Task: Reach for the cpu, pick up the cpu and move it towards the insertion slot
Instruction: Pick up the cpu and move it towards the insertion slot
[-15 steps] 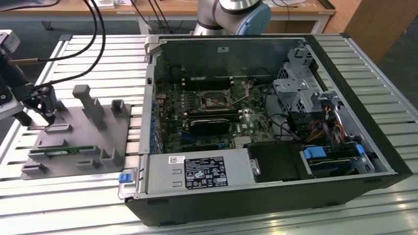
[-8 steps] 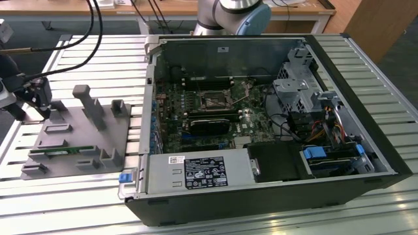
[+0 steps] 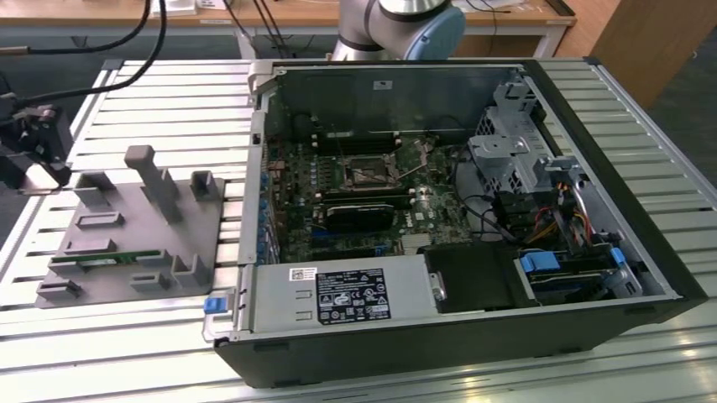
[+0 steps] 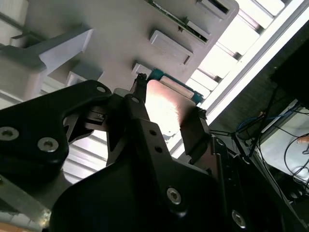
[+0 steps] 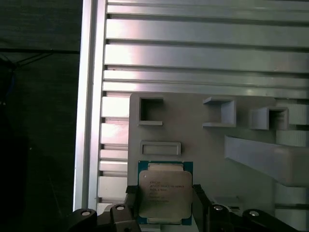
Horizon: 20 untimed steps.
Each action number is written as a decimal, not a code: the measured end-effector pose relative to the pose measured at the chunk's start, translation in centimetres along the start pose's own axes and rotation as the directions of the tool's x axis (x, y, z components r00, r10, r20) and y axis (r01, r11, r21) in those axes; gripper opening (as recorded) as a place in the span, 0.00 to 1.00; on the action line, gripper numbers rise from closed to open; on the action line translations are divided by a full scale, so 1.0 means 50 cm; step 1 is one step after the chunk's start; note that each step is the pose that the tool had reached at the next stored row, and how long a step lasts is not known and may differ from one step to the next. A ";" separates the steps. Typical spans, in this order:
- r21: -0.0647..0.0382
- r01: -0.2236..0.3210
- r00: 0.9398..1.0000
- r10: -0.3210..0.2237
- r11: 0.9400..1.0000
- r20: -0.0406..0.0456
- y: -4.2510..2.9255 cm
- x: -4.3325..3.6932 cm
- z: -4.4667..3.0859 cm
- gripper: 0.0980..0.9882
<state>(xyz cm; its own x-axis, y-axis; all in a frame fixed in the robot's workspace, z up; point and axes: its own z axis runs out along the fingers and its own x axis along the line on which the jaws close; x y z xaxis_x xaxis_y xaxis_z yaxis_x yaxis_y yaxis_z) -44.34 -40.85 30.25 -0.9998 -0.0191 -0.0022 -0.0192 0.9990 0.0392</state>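
Okay, I've got the gripper [image 5: 164, 205] clamped on the cpu [image 5: 164, 193]: in both wrist views a black finger [image 5: 131, 199] presses each opposite edge, and the silver lid sits level between them. The chip hangs by the far left corner of the grey fixture plate [image 3: 117, 217], and by my reading it is clear of the shallow pocket [image 5: 160, 147] beside it. In the exterior view the wrist is far out at the exterior view's left, so the insertion slot [image 3: 368, 174], the dark square socket on the board inside the open computer case [image 3: 448, 336], is well apart from it. For the carry I'd want the chip flat, the grip steady without squeezing harder, and enough height to be safe. In the way I see the tall post [image 3: 151, 180] on the fixture and, further along, the case's side wall [image 3: 260, 159], which has to be crossed from above. A green memory stick [image 3: 96, 262] lies on the fixture, and a black heatsink block [image 3: 358, 215] sits just beside the socket.
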 end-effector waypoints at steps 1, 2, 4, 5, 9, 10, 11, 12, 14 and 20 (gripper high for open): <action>0.000 0.000 1.000 0.000 1.000 0.000 0.000 0.000 -0.009 0.49; 0.000 0.000 1.000 0.000 1.000 0.000 0.001 0.000 -0.018 0.49; 0.000 0.000 1.000 0.000 1.000 0.000 0.001 0.000 -0.031 0.49; 0.000 0.000 1.000 0.000 1.000 0.000 0.001 0.000 -0.036 0.49; 0.000 0.000 1.000 0.000 1.000 0.000 0.002 0.000 -0.057 0.49; 0.000 0.000 1.000 0.000 1.000 0.000 0.003 0.000 -0.062 0.49; 0.000 0.000 1.000 0.000 1.000 0.000 0.003 0.000 -0.068 0.49; 0.000 0.000 1.000 0.000 1.000 0.000 0.003 0.000 -0.074 0.49; 0.000 0.000 1.000 0.000 1.000 0.000 0.003 0.000 -0.084 0.49; 0.001 0.000 1.000 0.000 1.000 0.000 0.005 0.000 -0.109 0.49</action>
<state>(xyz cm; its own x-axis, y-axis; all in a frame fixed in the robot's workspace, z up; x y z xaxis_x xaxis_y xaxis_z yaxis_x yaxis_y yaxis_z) -44.34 -40.79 35.71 -0.9998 -0.0191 -0.0023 -0.0192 0.9991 0.0381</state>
